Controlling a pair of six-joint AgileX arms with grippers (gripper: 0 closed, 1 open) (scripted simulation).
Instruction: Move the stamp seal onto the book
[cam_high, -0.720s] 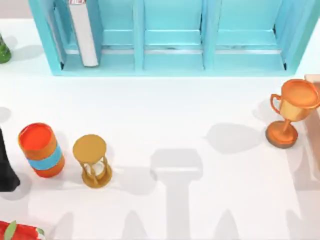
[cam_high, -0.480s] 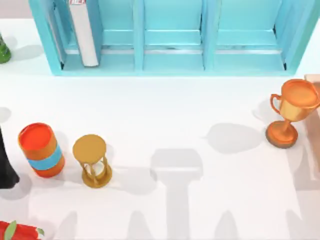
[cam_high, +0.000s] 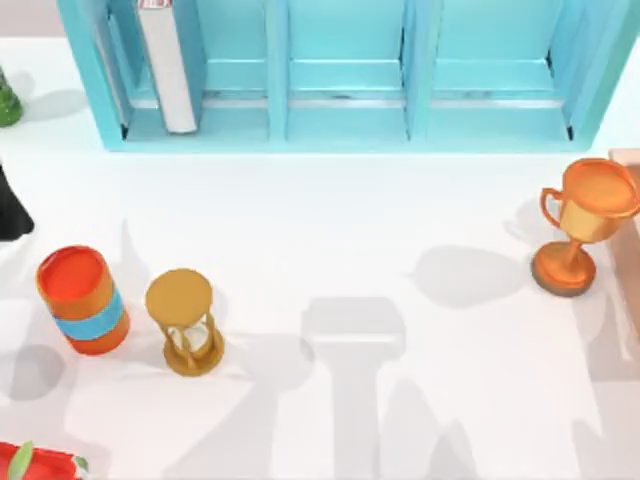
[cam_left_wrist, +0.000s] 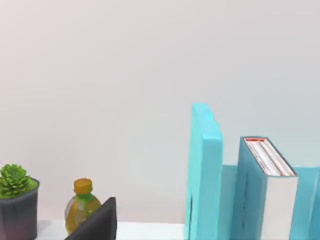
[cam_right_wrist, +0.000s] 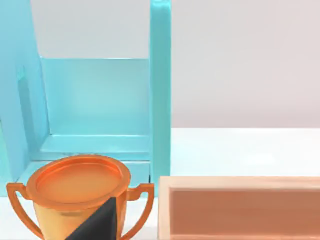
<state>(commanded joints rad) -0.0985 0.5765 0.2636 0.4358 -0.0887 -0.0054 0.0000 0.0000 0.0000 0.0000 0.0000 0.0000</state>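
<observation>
White table (cam_high: 330, 220), big light-blue shelf unit (cam_high: 340, 70) along the back edge. Teal book (cam_high: 165, 65) stands upright in its leftmost compartment. Left gripper (cam_high: 8, 205) hangs at the left edge, right gripper (cam_right_wrist: 97, 222) is by the orange trophy (cam_right_wrist: 77, 192). Can't tell how open either claw is.

We are seeing bright, even light falling on the white surface (cam_high: 400, 210) from above. Soft grey shadows are lying beside the hourglass (cam_high: 184, 320) and the trophy cup (cam_high: 585, 225), and broader arm-shaped ones are spreading along the near edge. Nothing is glaring or blurring.
</observation>
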